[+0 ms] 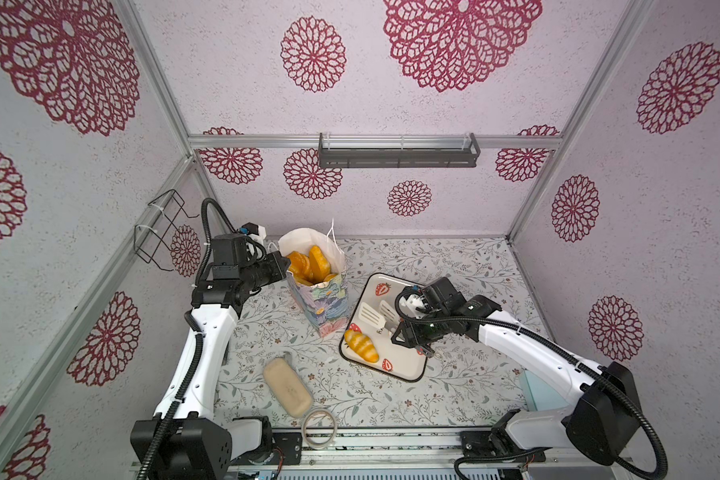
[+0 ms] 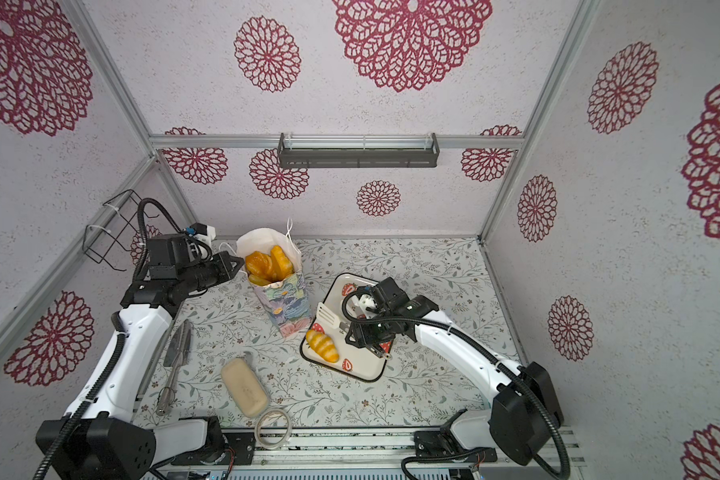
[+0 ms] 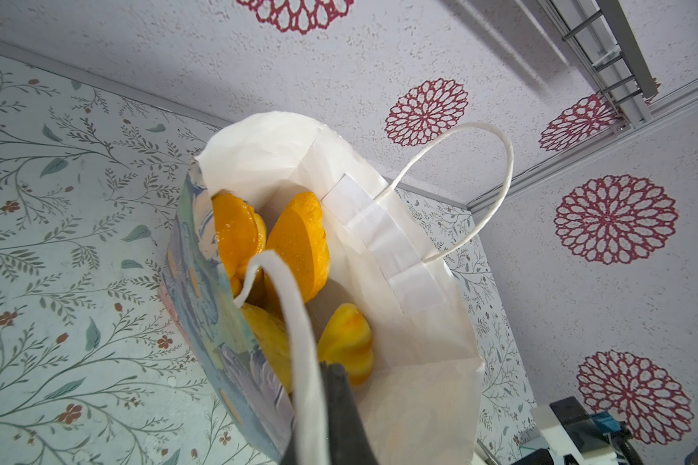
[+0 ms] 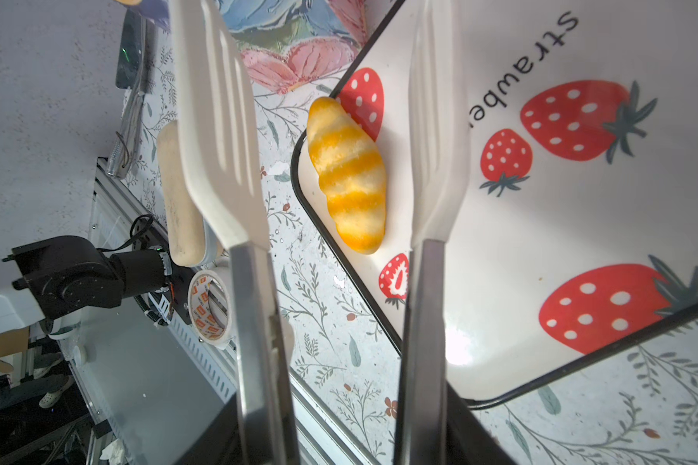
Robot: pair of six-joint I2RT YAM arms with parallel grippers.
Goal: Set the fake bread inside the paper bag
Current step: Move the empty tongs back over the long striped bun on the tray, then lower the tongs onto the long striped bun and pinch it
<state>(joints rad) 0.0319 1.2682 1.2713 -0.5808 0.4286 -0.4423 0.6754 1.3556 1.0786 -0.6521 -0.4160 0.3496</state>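
Nearly done: several pastries [image 1: 308,262] sit in the paper bag [image 1: 321,299], one croissant [image 1: 361,345] is left on the tray [image 1: 408,357], and the tongs [image 4: 218,120] hang open, empty, near it

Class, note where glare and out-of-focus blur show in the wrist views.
Right wrist view: a bright glare patch on the white strawberry-printed tray; left wrist view: the nearest white cord handle of the floral paper bag is blurred, the glossy orange toy pastries inside sharper.
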